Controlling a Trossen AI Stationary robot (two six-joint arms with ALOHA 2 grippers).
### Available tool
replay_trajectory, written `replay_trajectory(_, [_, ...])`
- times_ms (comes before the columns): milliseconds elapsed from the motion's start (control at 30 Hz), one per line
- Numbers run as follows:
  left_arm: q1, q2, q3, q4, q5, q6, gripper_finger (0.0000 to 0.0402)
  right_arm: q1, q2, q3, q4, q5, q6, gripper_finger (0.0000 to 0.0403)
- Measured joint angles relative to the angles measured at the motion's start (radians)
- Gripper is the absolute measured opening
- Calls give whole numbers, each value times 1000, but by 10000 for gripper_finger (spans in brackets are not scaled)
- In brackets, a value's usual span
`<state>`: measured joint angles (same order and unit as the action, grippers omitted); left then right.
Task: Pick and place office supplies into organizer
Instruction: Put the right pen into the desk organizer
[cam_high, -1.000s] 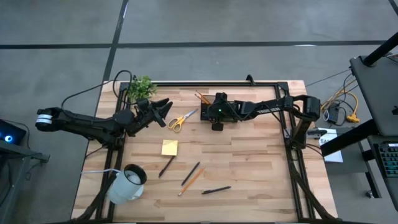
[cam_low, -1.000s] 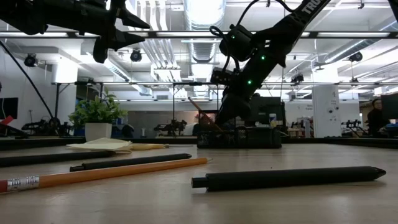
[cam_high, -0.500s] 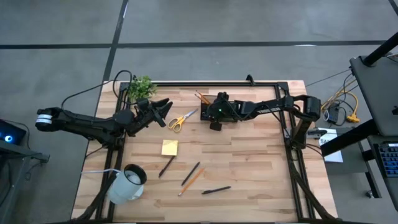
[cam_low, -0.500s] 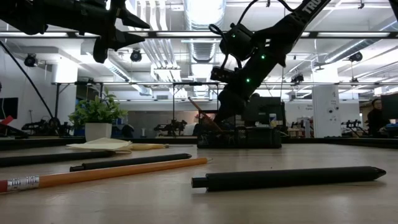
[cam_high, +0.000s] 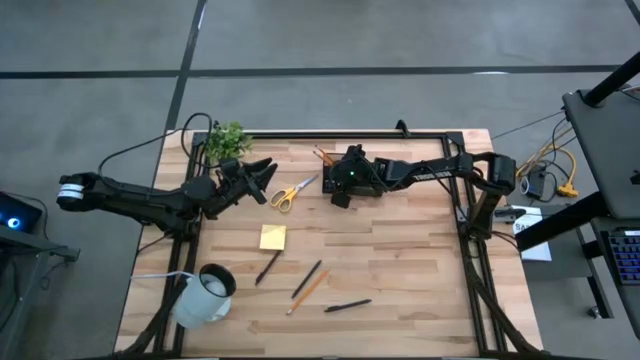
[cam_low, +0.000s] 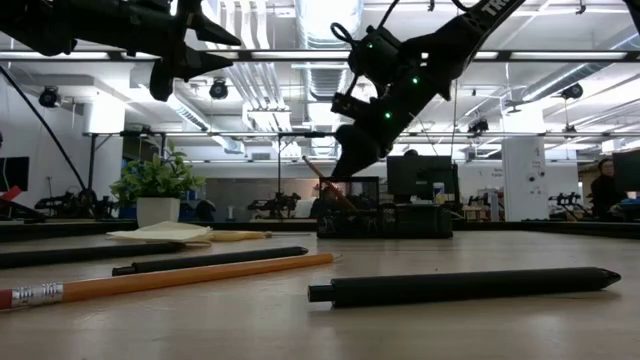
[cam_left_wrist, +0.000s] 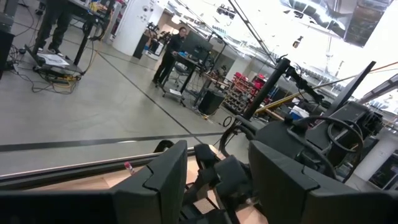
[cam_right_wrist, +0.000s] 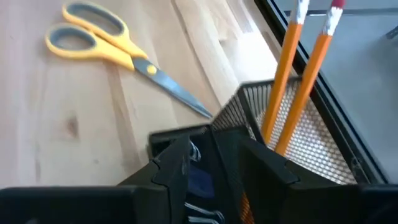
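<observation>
The black mesh organizer (cam_right_wrist: 292, 137) stands at the table's far middle with two orange pencils (cam_right_wrist: 283, 81) upright in it. My right gripper (cam_right_wrist: 208, 162) hovers just above its near side (cam_low: 385, 220), fingers a little apart with nothing between them. Yellow-handled scissors (cam_high: 293, 190) lie flat to the organizer's left. A yellow sticky-note pad (cam_high: 272, 236), two dark pens (cam_high: 267, 266) (cam_high: 347, 305), another dark pen (cam_high: 306, 278) and an orange pencil (cam_high: 312, 288) lie on the near half. My left gripper (cam_high: 266, 172) waits open, raised left of the scissors.
A white mug (cam_high: 205, 295) lies on its side at the near left corner. A small green plant (cam_high: 227, 140) stands at the far left. A black frame rail (cam_high: 340, 135) runs along the table's far edge behind the organizer.
My right gripper has rolled about its own pointing line, and its fingertips have come up a little from the organizer. Nothing on the table has moved.
</observation>
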<state>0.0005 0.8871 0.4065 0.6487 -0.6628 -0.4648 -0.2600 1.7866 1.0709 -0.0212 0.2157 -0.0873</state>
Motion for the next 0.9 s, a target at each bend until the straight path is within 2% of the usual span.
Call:
replay_trajectory(267, [0,0,0,-1,0,0,157,2,-23,19,0,-89,62,117])
replay_trajectory(900, [0,0,0,-2,0,0,157,146,-129,18,-30,-85,130,105])
